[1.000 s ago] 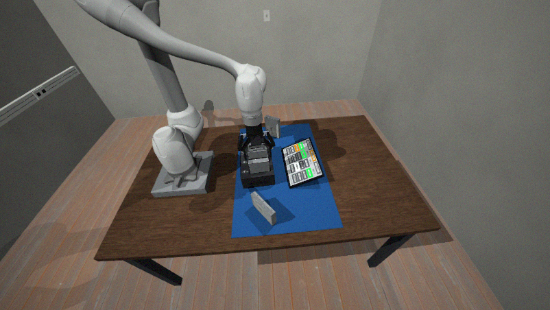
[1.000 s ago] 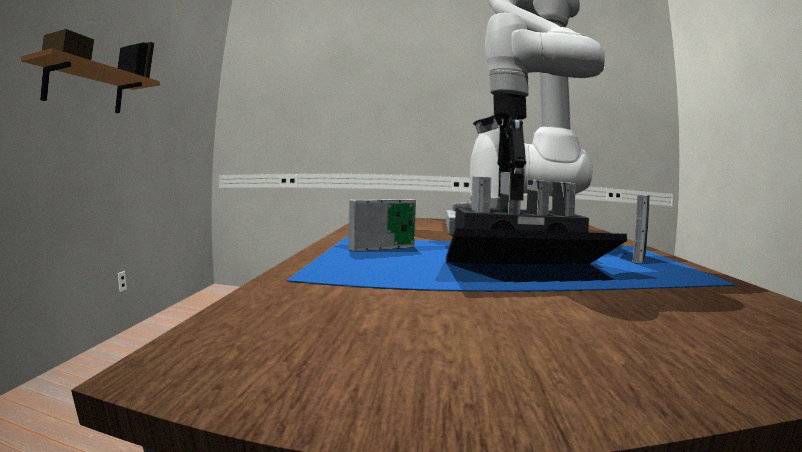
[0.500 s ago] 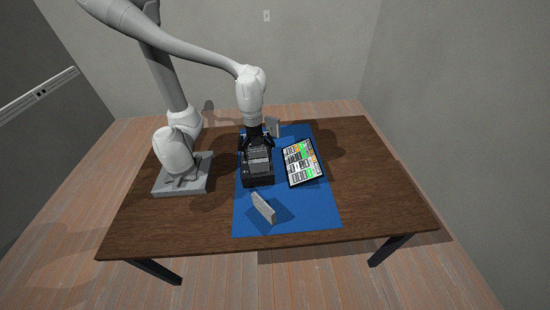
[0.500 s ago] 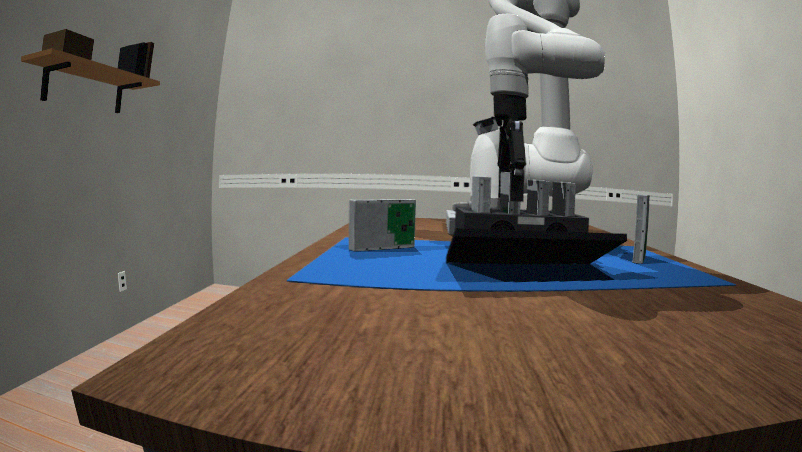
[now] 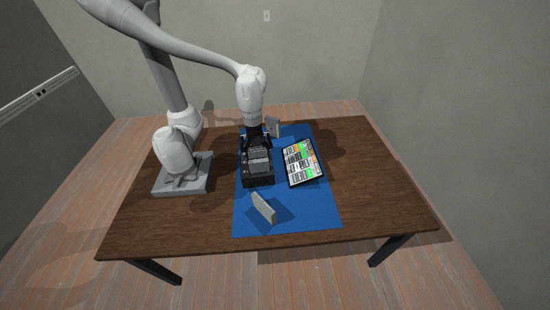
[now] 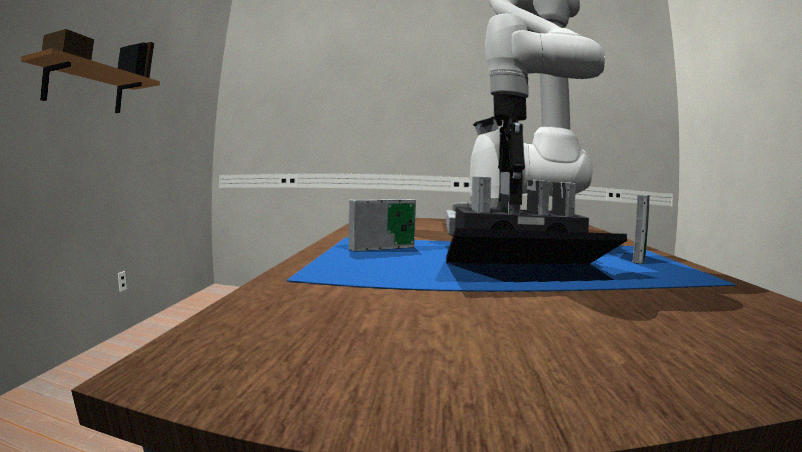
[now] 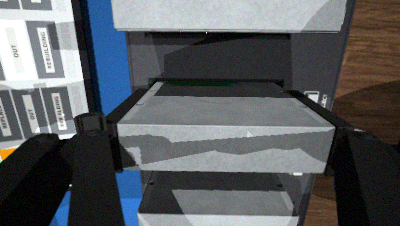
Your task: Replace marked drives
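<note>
The claw (image 5: 258,148) (image 6: 513,202) (image 7: 216,106) points down over the dock (image 5: 257,179) (image 6: 471,221) (image 7: 135,60); I see its fingers closed in to the two short ends of one upright drive (image 5: 258,153) (image 6: 504,190) (image 7: 225,150), pads against both ends; how firm the grip is, I cannot tell. That drive stands in its bay, second from the left in the exterior view; whether it is fully seated is hard to judge.

The arm (image 5: 250,92) (image 6: 508,50) reaches over from its base, last link near vertical above the dock; its upper part is cut off in both room views.

Beside the dock, the tilted screen (image 5: 302,163) (image 6: 527,249) (image 7: 15,30) shows orange and green marks in the top view; most labels are too small to read, and the exterior view gives me only its dark back. One loose drive (image 5: 263,208) (image 6: 367,224) stands on the blue mat (image 5: 308,219) (image 6: 426,275) (image 7: 107,65), on edge, at one side of the dock; another loose drive (image 5: 272,127) (image 6: 641,230) stands at the other side; the fingers hide part of the row of bays.
</note>
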`<action>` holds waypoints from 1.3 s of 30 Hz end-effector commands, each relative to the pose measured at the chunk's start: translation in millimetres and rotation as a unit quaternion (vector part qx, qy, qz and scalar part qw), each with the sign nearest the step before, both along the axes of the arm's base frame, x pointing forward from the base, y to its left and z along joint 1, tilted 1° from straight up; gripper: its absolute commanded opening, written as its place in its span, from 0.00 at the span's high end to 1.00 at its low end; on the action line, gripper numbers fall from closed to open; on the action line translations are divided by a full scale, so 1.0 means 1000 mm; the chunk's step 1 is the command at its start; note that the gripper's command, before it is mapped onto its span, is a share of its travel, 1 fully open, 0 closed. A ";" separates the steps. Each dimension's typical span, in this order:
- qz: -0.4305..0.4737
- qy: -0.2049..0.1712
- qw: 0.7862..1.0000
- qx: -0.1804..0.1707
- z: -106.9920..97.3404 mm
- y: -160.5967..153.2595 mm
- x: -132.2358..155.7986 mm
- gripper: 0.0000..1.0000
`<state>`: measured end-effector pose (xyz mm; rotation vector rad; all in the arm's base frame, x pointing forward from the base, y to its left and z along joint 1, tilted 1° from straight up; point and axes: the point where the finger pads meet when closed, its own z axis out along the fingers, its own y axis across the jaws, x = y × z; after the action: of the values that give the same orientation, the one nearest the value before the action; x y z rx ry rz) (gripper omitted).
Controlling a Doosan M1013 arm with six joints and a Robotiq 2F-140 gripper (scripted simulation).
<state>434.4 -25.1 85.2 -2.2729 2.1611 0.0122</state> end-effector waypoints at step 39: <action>0.000 -0.001 1.000 0.000 0.003 0.000 0.001 0.90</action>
<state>434.5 -25.2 88.1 -2.2729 2.1609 0.0120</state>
